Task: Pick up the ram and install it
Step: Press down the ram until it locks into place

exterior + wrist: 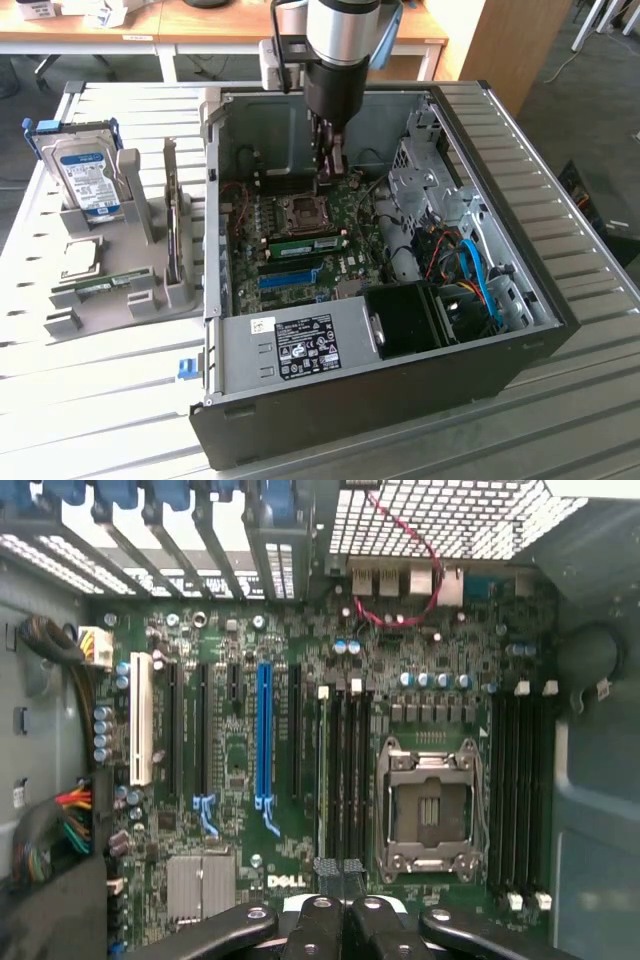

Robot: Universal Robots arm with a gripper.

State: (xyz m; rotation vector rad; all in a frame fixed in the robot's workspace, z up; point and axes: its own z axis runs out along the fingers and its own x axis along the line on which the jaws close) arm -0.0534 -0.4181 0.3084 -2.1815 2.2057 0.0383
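Observation:
My gripper [330, 172] hangs inside the open computer case, a little above the back part of the motherboard [350, 262]. Its fingers are shut, with nothing seen between them. In the wrist view the gripper [340, 875] points at the end of the memory slots [342, 770] beside the empty CPU socket [428, 805]. One green ram stick [305, 243] stands seated in a slot next to that socket, just below the gripper in the exterior view. A matching green stick [100, 287] lies in the grey holder outside the case.
The grey holder [150, 285] at the exterior view's left also carries a hard drive [88, 175] and a CPU [80, 255]. A long blue slot [264, 730] runs across the board. The power supply [300, 345], a drive cage [425, 185] and cables [480, 270] crowd the case.

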